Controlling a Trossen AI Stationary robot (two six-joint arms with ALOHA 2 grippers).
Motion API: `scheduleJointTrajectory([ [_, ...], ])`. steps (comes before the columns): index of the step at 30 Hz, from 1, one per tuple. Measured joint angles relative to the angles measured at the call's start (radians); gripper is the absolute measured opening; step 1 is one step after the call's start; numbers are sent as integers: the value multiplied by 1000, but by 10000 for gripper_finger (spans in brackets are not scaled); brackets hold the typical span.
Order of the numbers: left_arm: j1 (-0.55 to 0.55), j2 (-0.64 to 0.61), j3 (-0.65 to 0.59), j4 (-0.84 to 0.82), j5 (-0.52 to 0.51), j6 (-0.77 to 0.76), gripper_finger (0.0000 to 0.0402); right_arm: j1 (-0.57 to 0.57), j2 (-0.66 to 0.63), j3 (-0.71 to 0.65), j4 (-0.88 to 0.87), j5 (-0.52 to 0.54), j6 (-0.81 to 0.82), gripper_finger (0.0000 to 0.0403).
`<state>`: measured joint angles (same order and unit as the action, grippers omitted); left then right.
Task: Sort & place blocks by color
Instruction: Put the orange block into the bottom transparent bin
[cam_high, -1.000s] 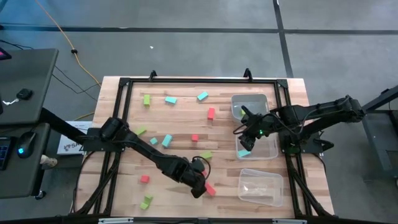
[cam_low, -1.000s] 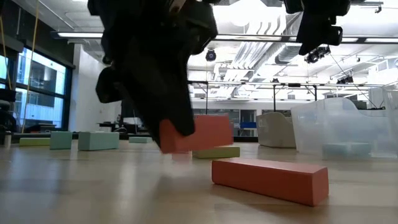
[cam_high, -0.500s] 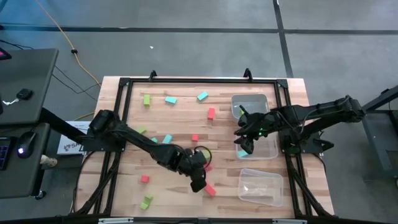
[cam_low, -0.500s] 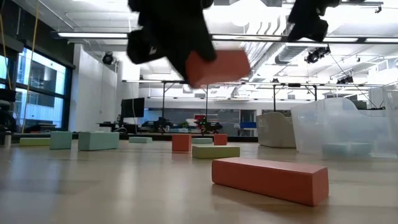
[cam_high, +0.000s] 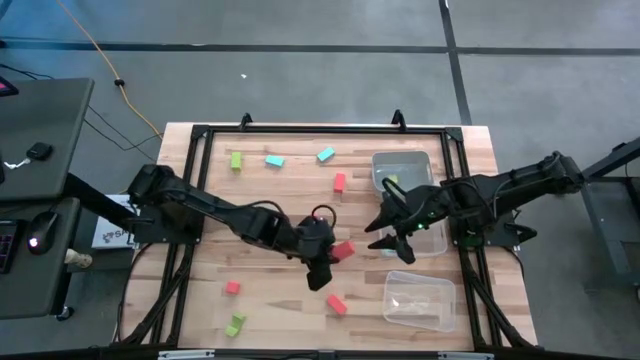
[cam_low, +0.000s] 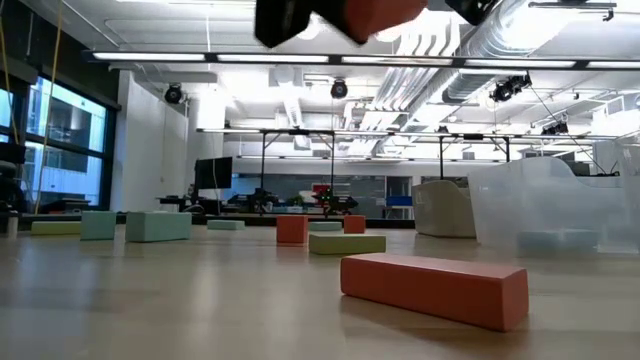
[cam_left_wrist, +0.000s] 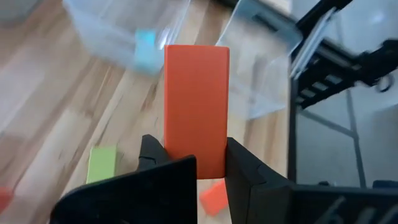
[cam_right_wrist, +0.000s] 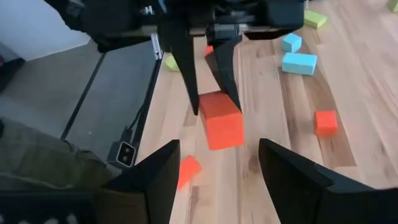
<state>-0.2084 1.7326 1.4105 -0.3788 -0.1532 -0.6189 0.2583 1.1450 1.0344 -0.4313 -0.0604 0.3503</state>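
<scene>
Left tool (cam_high: 330, 256) grips one red-orange bar (cam_high: 343, 250); three bins (cam_high: 417, 298).

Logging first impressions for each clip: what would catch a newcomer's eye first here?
The left gripper holds a red-orange bar in the air over the middle of the table. The right gripper hangs open facing it, beside three clear bins along the right edge. Green, blue and red blocks lie scattered on the wood.

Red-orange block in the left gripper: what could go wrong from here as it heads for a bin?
The left gripper pinches the red-orange block only at one end, so it might pivot or slip out. The open right gripper hangs close by, facing it, so the arms could collide. The nearest bin holds a light blue block, a possible missort.
</scene>
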Motion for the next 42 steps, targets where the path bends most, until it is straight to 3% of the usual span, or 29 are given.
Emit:
scheduleJointTrajectory([
  [9,15,-10,0,130,-4,99,3,30,0,0,28,121,7,209],
  [15,36,-10,0,145,-2,110,3,31,0,0,75,70,7,209],
  [37,52,-10,0,268,8,160,3,30,0,0,82,75,42,208],
  [42,58,-10,0,287,8,160,3,30,0,0,82,90,64,183],
])
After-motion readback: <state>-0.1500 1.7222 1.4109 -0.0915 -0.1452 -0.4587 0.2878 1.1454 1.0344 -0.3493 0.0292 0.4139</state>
